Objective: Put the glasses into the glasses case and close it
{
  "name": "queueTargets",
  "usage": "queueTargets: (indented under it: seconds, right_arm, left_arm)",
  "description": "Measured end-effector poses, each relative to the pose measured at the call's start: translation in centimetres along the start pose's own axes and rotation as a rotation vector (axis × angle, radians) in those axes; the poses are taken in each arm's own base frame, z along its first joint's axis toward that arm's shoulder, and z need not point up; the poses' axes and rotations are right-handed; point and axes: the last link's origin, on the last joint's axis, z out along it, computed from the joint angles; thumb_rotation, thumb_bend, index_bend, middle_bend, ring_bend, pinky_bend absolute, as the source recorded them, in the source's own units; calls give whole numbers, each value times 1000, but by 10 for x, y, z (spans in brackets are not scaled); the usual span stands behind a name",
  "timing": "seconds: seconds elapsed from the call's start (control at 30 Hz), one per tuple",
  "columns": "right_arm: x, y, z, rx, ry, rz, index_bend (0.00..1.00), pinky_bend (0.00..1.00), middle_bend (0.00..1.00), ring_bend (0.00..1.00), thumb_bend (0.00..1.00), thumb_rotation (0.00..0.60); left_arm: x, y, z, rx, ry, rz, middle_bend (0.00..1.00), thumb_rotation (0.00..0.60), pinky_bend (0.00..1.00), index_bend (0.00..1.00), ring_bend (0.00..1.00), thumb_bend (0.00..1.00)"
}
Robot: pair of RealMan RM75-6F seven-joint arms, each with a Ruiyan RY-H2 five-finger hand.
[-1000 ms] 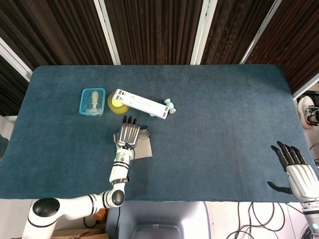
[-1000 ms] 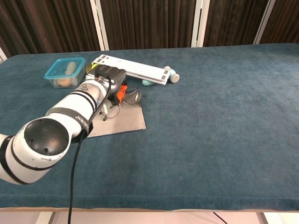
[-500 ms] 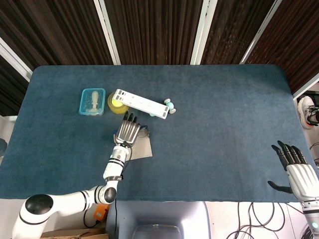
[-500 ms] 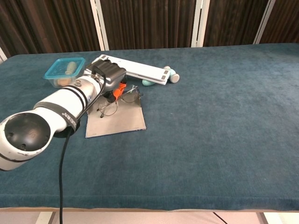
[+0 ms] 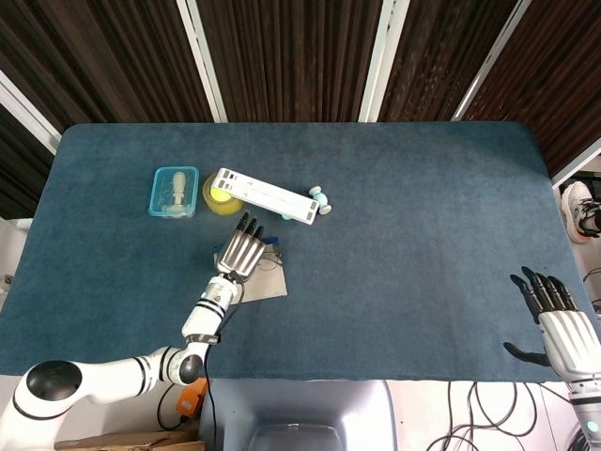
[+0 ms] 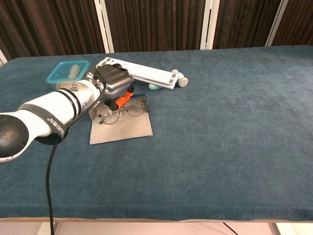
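Note:
The thin-framed glasses (image 6: 123, 109) lie folded on the flat grey glasses case (image 6: 121, 129), which is spread open on the cloth left of centre. My left hand (image 6: 112, 81) hovers over the far left end of the glasses. In the head view the left hand (image 5: 242, 251) has its fingers stretched out and apart, covering most of the frame, and grips nothing. The case (image 5: 269, 283) shows beside it. Far off at the near right corner of the table, my right hand (image 5: 560, 325) is open and holds nothing.
Behind the case lie a long white board (image 6: 139, 72), a blue-lidded box (image 6: 68, 74), a yellow bowl (image 5: 221, 197) and a small teal object (image 6: 179, 78). The blue tablecloth (image 6: 230, 122) stretches to the right.
My left forearm has swung to the left and off the case, uncovering the glasses in the chest view. The hand has edged slightly toward the back. The right hand has not moved.

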Motion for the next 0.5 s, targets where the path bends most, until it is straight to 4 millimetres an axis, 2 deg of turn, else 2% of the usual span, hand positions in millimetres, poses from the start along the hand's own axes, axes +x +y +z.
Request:
queueTargets:
  seconds: [0.2,0.37,0.5]
  right_arm:
    - [1,0,-1,2,0,2,0,0,0,0,252,600]
    - [1,0,0,2,1,3,0,0,0,0,252,600]
    - [0,0,-1,3,-3,1,0,0,0,0,252,600]
  left_arm:
    - [-4,-6,4,11,1,13,211,600,59,791,71,547]
    - [-6,-9,5,15,19,16,195,600,58,681,72,535]
    - [-7,-11,2,14,26,6,186,600,59,585,71,481]
